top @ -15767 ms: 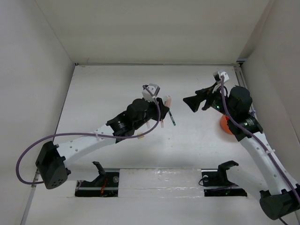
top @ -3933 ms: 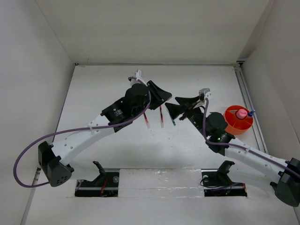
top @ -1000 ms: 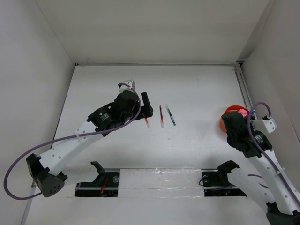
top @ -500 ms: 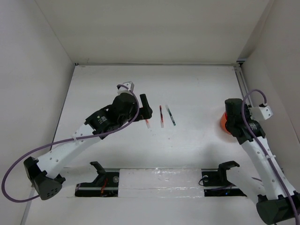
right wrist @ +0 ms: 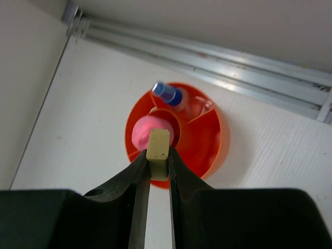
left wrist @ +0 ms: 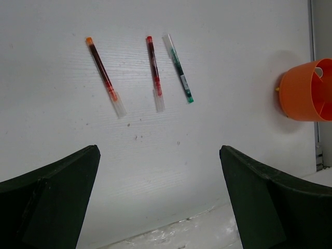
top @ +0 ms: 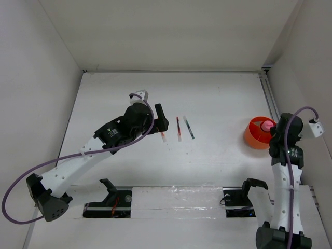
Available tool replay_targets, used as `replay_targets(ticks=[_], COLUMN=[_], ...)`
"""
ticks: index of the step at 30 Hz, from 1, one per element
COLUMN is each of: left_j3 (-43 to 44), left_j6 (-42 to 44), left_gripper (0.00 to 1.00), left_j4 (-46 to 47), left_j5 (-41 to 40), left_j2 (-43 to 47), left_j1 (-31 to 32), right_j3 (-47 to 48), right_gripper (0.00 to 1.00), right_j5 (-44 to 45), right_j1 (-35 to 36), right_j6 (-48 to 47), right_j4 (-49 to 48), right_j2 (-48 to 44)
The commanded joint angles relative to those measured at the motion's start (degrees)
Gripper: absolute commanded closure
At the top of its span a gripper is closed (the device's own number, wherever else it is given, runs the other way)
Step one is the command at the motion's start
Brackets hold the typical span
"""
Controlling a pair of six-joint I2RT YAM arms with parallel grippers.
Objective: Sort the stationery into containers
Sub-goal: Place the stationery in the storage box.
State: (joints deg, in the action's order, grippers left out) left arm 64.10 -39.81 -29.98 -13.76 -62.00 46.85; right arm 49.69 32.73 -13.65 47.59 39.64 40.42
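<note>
- The orange tub [top: 254,139] sits at the right of the overhead view, close to the metal rail [top: 271,101] along the worktop's [top: 218,98] right edge. A strip of bare worktop lies between tub and rail.
- The right gripper [right wrist: 158,162] is pinched narrow on the tiny tan eraser block [right wrist: 158,147], which stands upright between its fingers. In the right wrist view the block lines up with the tub's near rim and centre ring; how high it sits above them I cannot tell.
- In the tub, the pink-capped grey cylinder [right wrist: 145,132] stands in the centre ring. The clear bottle with blue cap [right wrist: 167,93] leans in a far compartment, toward the rail.
- The left gripper [left wrist: 159,155] is spread wide, with nothing between its fingers. In the overhead view it is left of centre.
- Three pens lie on the worktop near the middle of the overhead view, roughly parallel and apart: an orange-tipped red pen [left wrist: 104,75], a red pen [left wrist: 153,70] and a green pen [left wrist: 179,67]. The orange-tipped one is nearest the left gripper.
- A wide stretch of bare white worktop lies between the pens and the tub.
- White walls [top: 171,36] close in the far, left and right sides.
</note>
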Motion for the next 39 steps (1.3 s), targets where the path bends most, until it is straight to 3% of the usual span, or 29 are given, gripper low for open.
replay_targets(ticks=[1,4,10,18,27,31,39], left_j3=[-0.46,-0.46,-0.46,0.06,-0.46,-1.07,-1.08], left_j6=[0.44,-0.09,-0.09,0.44,0.96,0.96,1.49], left_gripper=[0.0,0.0,0.0,0.0,0.0,0.0,0.0], left_j4=[1.15,1.15,1.15,1.68,2.81,2.82,3.35], left_j5=[-0.92,-0.92,-0.92,1.81,3.65,5.05,5.59], left_j2=[0.56,0.56,0.56,-1.11,-0.49,-0.49,-0.49], left_j1=[0.08,0.08,0.08,0.08,0.08,0.08,0.08], right_j3=[-3.19,-6.27,-6.8,-8.64,-11.64,-12.78,-13.92], right_gripper=[1.0,1.0,1.0,1.0,1.0,1.0,1.0], right_j5=[-14.43,-19.89,-21.83,-19.46,-16.22,-13.22,-9.62], right_j1=[-1.12,-1.12,-1.12,-1.12,-1.12,-1.12,-1.64], right_j6=[-5.58,-8.12,-10.94,-10.42,-0.94,-0.31,3.38], right_j4=[-5.62,-7.21,-6.68,-5.62,-4.49,-4.48,-4.48], right_j2=[-1.66,-2.19,-4.13,-2.81,-2.71,-6.14,-3.69])
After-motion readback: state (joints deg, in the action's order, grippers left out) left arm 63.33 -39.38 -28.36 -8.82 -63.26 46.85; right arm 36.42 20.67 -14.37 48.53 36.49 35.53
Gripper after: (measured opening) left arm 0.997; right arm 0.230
